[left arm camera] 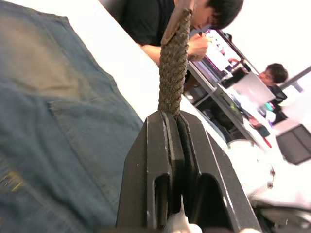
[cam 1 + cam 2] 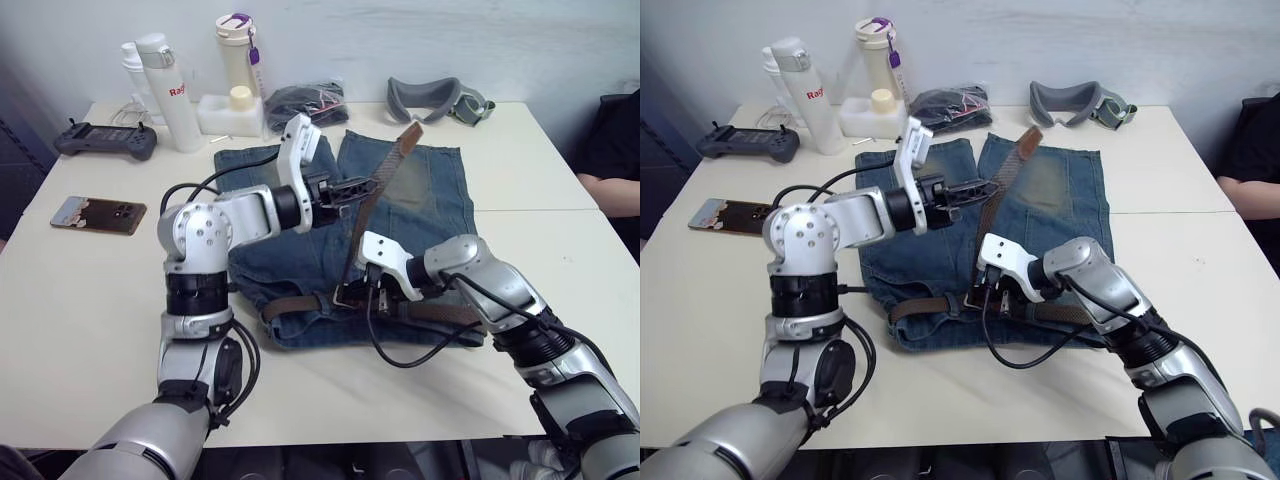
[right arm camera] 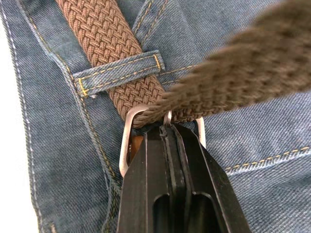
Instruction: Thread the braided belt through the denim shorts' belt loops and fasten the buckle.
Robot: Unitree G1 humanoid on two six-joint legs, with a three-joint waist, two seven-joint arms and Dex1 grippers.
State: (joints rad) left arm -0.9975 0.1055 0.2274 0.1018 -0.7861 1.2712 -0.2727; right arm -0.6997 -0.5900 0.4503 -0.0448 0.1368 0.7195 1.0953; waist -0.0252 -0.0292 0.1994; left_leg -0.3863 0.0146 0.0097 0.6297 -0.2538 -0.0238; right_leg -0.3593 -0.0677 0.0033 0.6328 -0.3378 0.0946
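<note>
The denim shorts (image 2: pixel 400 215) lie flat on the bench (image 2: pixel 100 300), waistband at the near edge. The braided belt (image 2: pixel 992 213) already runs along that waistband, under at least one of the belt loops (image 3: pixel 119 72), and its free end rises up and away through the buckle (image 3: pixel 127 141).

The left hand (image 2: pixel 352 190) is clamped on the raised strap above the shorts, with the leather tip beyond it toward the far side. The right hand (image 3: pixel 167 130) is pressed shut at the buckle, fingers together right at the prong.

The risk lies in the pull. If the left hand draws the strap too hard or at a slant, the waistband may bunch and the shorts slide across the bench. The buckle frame could tip out of the right hand's narrow grip. The prong may also miss a gap in the weave and skate over the braid, leaving the belt unfastened.
</note>
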